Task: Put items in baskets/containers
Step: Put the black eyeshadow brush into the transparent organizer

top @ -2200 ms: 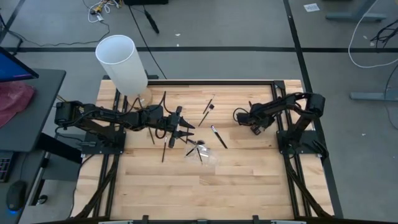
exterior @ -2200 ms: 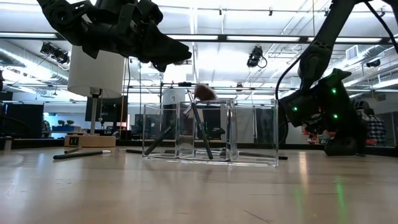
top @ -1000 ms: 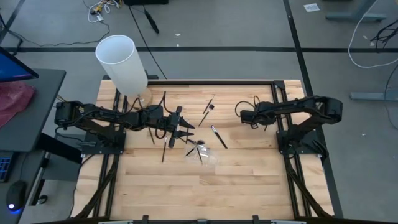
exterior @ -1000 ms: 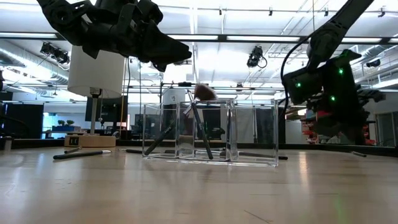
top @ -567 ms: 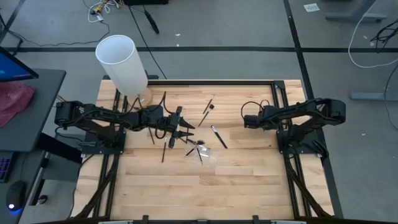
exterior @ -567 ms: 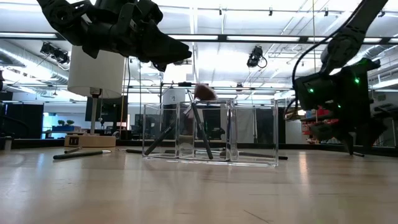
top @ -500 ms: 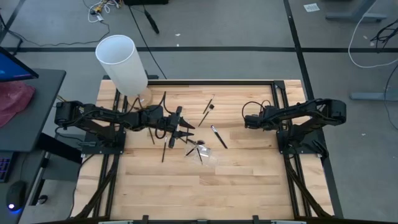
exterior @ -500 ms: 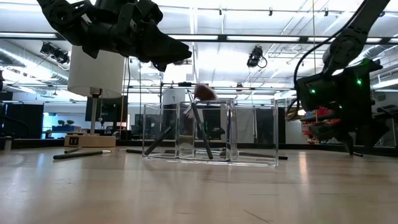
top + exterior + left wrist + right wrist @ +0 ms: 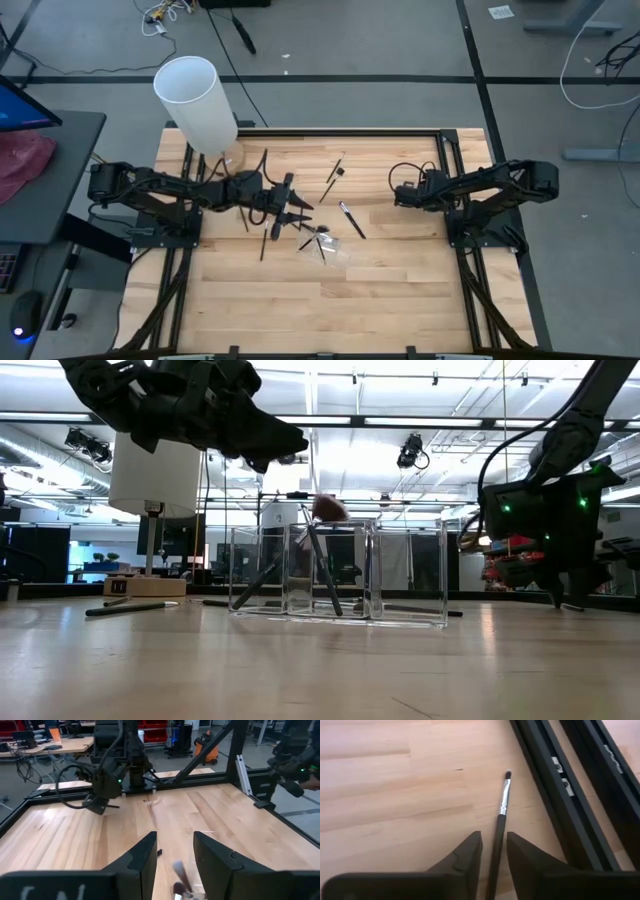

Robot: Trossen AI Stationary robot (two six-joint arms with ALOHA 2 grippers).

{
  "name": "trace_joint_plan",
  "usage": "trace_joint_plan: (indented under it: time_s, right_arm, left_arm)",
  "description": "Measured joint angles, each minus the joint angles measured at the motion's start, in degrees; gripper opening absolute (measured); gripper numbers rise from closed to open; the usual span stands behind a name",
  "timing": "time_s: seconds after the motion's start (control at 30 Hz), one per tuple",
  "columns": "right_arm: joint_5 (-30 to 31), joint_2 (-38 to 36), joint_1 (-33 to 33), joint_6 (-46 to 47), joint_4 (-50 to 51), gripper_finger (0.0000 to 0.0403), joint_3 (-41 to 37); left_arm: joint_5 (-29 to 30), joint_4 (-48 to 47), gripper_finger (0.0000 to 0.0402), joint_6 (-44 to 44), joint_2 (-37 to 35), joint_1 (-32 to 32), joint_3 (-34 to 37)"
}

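**While Both Arms Hung Over the Table: Brushes, Holder and Grippers**

Where the high view looked down, the clear plastic holder (image 9: 327,246) stood near the middle of the wooden table (image 9: 300,310). Low view: holder (image 9: 340,572) in side-by-side compartments, two or three dark brushes (image 9: 322,565) leaning inside, one with a reddish-brown tuft above the rim.

Loose brushes on the wood: one black with pale ferrule (image 9: 351,220) just right of the holder; one thin brush (image 9: 334,177) further back; one (image 9: 264,243) lying left of the holder; another (image 9: 265,160) near the tall white cylinder (image 9: 196,104) at the back left corner.

Left gripper (image 9: 299,212): raised above the table, just left of the holder. Fingers (image 9: 141,862) parted by a moderate gap, nothing between them.

Right gripper (image 9: 400,194): toward the right side of the table, low over the wood. Fingers (image 9: 464,859) slightly apart, a slim black brush with silver ferrule (image 9: 501,815) lying in the gap between them, beside the black table rail (image 9: 555,795). Whether the fingers touched it could not be told.
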State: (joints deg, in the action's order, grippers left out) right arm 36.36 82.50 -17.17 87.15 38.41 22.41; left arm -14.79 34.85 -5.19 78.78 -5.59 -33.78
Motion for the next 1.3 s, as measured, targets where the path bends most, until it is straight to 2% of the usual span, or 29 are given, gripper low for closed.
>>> trace_joint_plan:
  time_s: [0.5, 0.6, 0.7, 0.87, 1.0, 1.2, 1.3]
  right_arm:
    - [2.5, 0.2, 2.3, -16.6, -20.9, 0.0019, -1.5]
    - [4.7, 0.3, 3.5, -18.7, -33.8, 0.001, -5.5]
    - [3.7, 0.3, 6.5, -19.8, -48.5, 0.0007, -10.0]
    - [-3.7, 0.6, 10.9, -23.2, -63.9, 0.0004, -12.5]
    - [-9.3, 0.7, 12.6, -28.1, -66.5, 0.0003, -10.1]
    - [-10.4, 1.3, 13.4, -35.2, -62.4, 0.0002, -5.8]
    - [-10.5, 2.2, 13.8, -37.3, -57.0, 0.0002, -4.1]
  left_arm:
    - [0.5, 0.0, 0.0131, -0.5, 0.0, 1.4, 0.0]
    - [1.7, 0.0, 0.0131, -0.6, 0.0, 1.3, 0.0]
    - [2.1, -0.4, 0.0131, -0.6, 0.0, 1.3, 0.0]
    - [4.0, -1.5, 0.0131, -0.6, 0.0, 1.3, 0.0]
    - [5.2, -2.0, 0.013, -0.2, 0.0, 0.4, 0.0]
    - [5.3, -2.1, 0.013, 0.0, 0.0, -1.3, 0.0]
    - [5.3, -2.1, 0.013, 0.1, 0.0, -1.6, 0.0]
